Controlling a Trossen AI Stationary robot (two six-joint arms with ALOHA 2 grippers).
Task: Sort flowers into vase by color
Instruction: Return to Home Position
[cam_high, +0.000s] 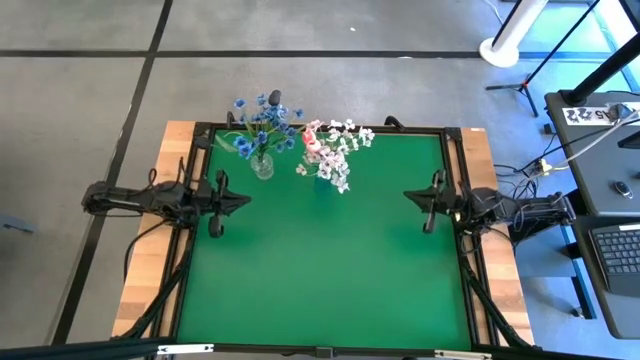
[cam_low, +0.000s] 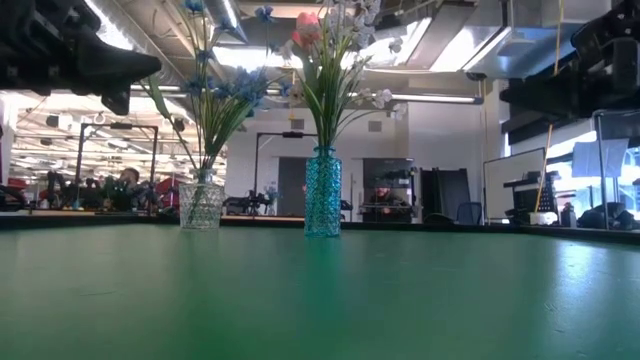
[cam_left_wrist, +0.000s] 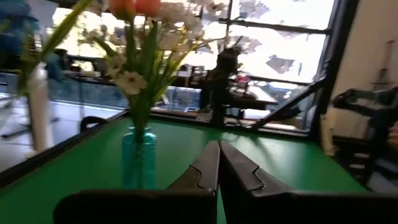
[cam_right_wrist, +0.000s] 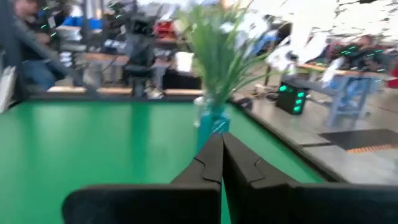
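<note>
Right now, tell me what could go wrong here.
The left gripper, shut, sits close to the transparent vase; a stray swing might clip it. The blue vase is narrow under a wide spray of white flowers, so a knock could topple it. The right gripper waits farther off, shut.

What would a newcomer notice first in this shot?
Two bouquets stand at the far edge of the green table: blue flowers in a clear vase, and beside it white blossoms with a pink tulip in a blue vase. The left gripper and right gripper sit shut at opposite table sides, the left one near the clear vase.
</note>
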